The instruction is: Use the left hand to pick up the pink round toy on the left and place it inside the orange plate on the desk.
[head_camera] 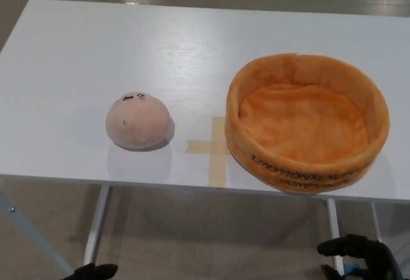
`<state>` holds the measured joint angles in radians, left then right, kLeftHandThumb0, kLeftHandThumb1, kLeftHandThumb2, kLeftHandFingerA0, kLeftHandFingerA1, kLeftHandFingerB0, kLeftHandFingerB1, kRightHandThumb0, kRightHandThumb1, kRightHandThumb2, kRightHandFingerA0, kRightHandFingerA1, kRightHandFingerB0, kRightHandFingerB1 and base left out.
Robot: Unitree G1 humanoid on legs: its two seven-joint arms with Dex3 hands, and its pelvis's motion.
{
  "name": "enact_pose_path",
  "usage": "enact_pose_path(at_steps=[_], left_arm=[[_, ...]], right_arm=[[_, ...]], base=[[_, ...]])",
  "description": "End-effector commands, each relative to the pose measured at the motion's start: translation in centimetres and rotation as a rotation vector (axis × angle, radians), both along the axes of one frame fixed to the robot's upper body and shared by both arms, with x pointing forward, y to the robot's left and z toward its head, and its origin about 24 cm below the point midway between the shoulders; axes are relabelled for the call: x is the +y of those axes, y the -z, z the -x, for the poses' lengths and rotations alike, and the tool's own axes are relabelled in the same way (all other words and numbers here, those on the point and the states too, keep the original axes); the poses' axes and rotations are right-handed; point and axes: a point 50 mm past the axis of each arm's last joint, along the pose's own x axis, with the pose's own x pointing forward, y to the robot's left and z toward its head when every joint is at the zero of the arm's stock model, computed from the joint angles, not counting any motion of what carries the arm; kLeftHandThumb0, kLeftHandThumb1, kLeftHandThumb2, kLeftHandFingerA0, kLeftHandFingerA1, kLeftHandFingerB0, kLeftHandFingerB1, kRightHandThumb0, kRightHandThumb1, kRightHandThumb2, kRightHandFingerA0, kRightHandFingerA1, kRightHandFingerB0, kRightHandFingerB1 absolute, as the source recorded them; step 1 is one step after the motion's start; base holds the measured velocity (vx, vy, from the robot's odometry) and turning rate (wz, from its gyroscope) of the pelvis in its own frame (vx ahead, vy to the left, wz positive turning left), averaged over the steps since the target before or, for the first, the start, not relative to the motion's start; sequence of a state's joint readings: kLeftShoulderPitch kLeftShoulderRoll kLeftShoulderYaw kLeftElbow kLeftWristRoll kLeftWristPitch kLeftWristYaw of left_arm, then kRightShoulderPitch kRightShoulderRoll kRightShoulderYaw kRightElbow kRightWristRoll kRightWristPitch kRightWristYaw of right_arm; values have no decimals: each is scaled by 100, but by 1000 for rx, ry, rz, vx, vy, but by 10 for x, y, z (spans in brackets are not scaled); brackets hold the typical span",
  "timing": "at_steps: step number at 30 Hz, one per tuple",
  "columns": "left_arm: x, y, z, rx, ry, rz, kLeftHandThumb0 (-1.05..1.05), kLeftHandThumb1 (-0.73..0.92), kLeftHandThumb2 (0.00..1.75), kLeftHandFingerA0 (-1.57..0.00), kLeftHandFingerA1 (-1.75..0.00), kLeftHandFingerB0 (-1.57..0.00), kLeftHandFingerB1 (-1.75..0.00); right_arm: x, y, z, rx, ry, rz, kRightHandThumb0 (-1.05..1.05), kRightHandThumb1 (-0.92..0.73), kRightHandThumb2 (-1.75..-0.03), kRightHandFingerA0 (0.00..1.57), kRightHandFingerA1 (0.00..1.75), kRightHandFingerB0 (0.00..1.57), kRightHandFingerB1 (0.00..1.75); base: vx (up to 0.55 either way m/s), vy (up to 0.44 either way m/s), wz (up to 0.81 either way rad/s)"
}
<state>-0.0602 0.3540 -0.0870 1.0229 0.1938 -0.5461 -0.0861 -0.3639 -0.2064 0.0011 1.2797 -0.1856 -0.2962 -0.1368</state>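
Observation:
The pink round toy, with a small face on top, sits on the left part of the white desk. To its right stands the orange plush plate, with a high rim and nothing inside. Both hands hang below the desk's front edge, well clear of both things. Only a black sliver of my left hand shows at the bottom edge, below and left of the toy. My right hand is at the bottom right under the plate, holding nothing, fingers apart.
A cross of tan tape marks the desk between toy and plate. White desk legs and the grey floor show below the front edge. A pale slanted bar crosses the bottom left corner.

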Motion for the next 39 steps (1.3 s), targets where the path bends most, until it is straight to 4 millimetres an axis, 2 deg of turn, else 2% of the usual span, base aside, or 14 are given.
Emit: enact_pose_path(at_steps=[1, 5, 7, 8, 9, 11, 20, 22, 24, 27, 30, 33, 34, 39], left_arm=[[-4, -17, 8, -36, 214, 56, -40, 56, 68, -24, -38, -23, -35], [-8, -46, 10, -75, 454, 38, -43, 54, 68, -20, -37, -16, -34], [-10, -54, 11, -79, 505, 38, -45, 53, 70, -20, -38, -14, -35], [-11, -58, 11, -76, 529, 46, -40, 61, 59, -25, -33, -16, -28], [-16, -71, 10, -88, 597, 58, -47, 53, 69, -23, -39, -17, -35], [-30, -99, 11, -144, 721, 73, -44, 52, 68, -25, -39, -18, -35], [-60, -160, 8, -372, 889, 208, -41, 47, 65, -27, -43, -22, -35], [-70, -199, 3, -536, 927, 297, -43, 47, 64, -18, -36, -19, -34], [-71, -205, 2, -558, 932, 300, -43, 47, 64, -18, -36, -19, -34], [-71, -231, -9, -703, 911, 298, -41, 47, 63, -13, -36, -15, -32], [-71, -243, -19, -822, 860, 242, -38, 46, 62, -15, -37, -15, -31], [-72, -253, -35, -905, 781, 193, -22, 48, 54, -12, -31, -18, -28], [-72, -260, -49, -946, 735, 84, -12, 43, 89, -2, -51, 0, -47], [-73, -265, -73, -993, 665, -86, -6, 44, 89, -4, -52, -1, -47]], right_arm=[[-1, -2, -2, -9, -1, 1, -28, -42, -86, 92, 100, 72, 84], [-1, -2, -3, -12, 8, -4, -28, -42, -86, 93, 100, 72, 85], [-1, -2, -2, -15, 8, -7, -28, -42, -86, 93, 101, 72, 85], [-1, -2, -2, -14, 8, -6, -28, -41, -86, 94, 101, 73, 85], [-1, -2, -3, -12, 9, -6, -29, -41, -85, 91, 99, 72, 84], [0, -2, -4, -10, 10, -8, -30, -42, -85, 90, 99, 70, 83], [1, -3, -4, -14, 3, -8, -29, -42, -85, 92, 100, 71, 84], [1, -3, -6, -11, -4, 1, -29, -42, -85, 91, 99, 70, 83], [1, -4, -6, -13, -4, 2, -29, -42, -85, 91, 99, 70, 83], [1, -4, -7, -17, 3, -7, -31, -41, -85, 92, 100, 72, 84], [1, -4, -7, -13, -3, -3, -29, -42, -85, 92, 100, 71, 84], [1, -4, -7, -17, -4, -8, -28, -41, -85, 94, 101, 72, 85], [1, -4, -7, -13, 2, -9, -28, -41, -84, 93, 100, 71, 84], [2, -4, -6, -14, -4, 0, -29, -40, -85, 94, 101, 72, 84]], base=[[0, 0, 0], [0, 0, 0], [0, 0, 0], [0, 0, 0], [0, 0, 0], [0, 0, 0], [0, 0, 0], [0, 0, 0], [0, 0, 0], [0, 0, 0], [0, 0, 0], [0, 0, 0], [0, 0, 0], [0, 0, 0]])
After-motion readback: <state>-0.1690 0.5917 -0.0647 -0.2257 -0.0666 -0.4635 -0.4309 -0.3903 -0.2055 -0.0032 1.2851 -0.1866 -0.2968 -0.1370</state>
